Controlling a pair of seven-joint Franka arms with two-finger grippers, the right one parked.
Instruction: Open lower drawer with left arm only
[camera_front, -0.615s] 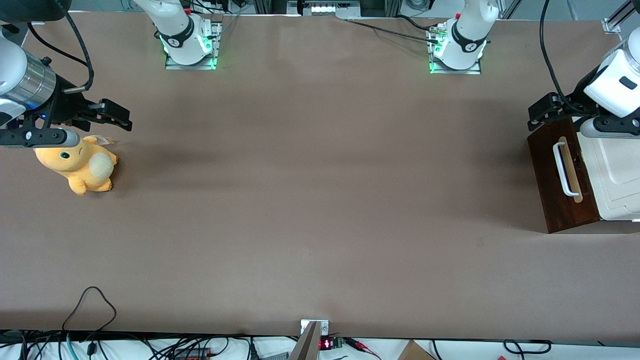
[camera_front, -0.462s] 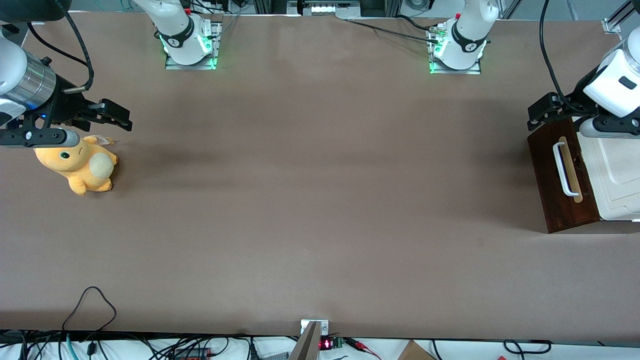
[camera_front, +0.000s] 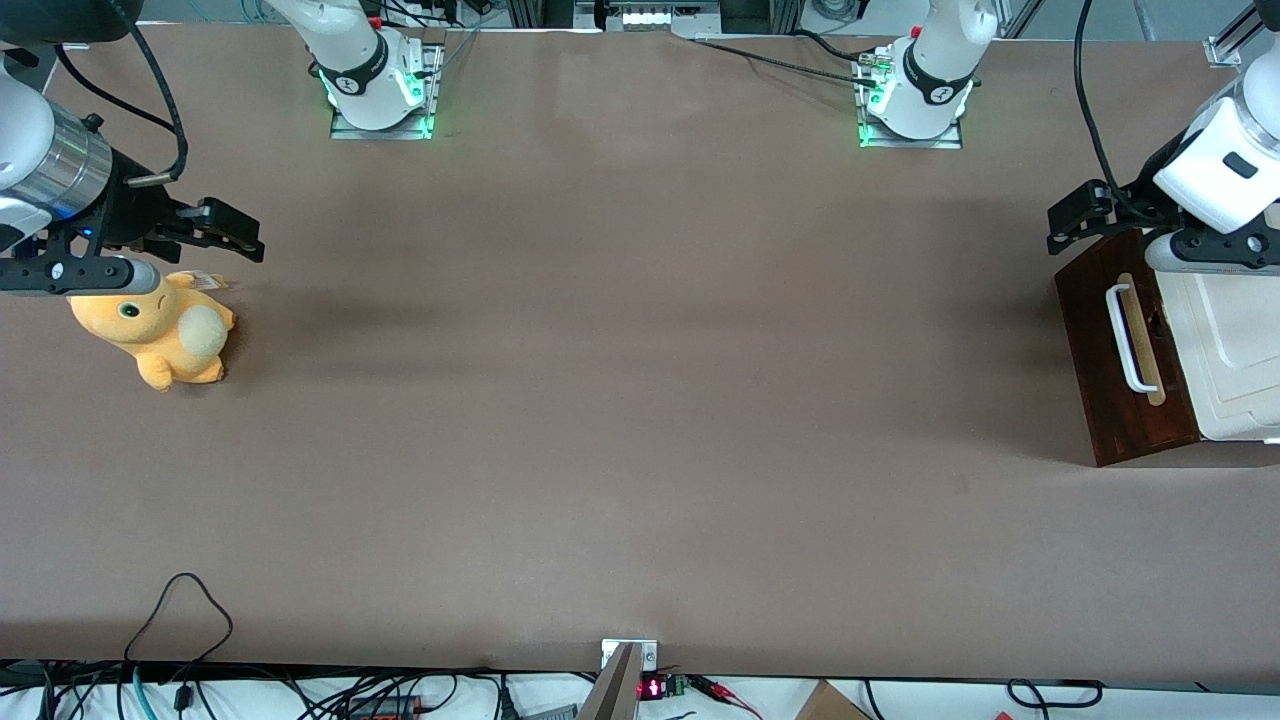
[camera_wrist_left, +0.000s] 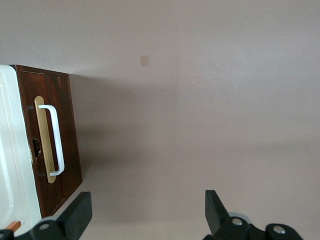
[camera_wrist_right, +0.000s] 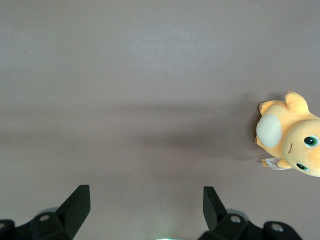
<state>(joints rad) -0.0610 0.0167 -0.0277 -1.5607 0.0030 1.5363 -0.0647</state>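
At the worktop's (camera_front: 640, 400) working-arm edge, the wide-open, empty tool (camera_wrist_left: 145, 212) hovers above the lower drawer (camera_front: 1125, 350); a misjudged descent could miss its white bar handle (camera_front: 1128, 338).

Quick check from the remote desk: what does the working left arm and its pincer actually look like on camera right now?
The left arm is glossy white with black joint segments, and a black cable loops down to its wrist. Its pincer is small and black, hovering near the lower drawer end farther from the front camera. In the wrist view its two fingers are flat, black and wedge-shaped, standing wide apart.
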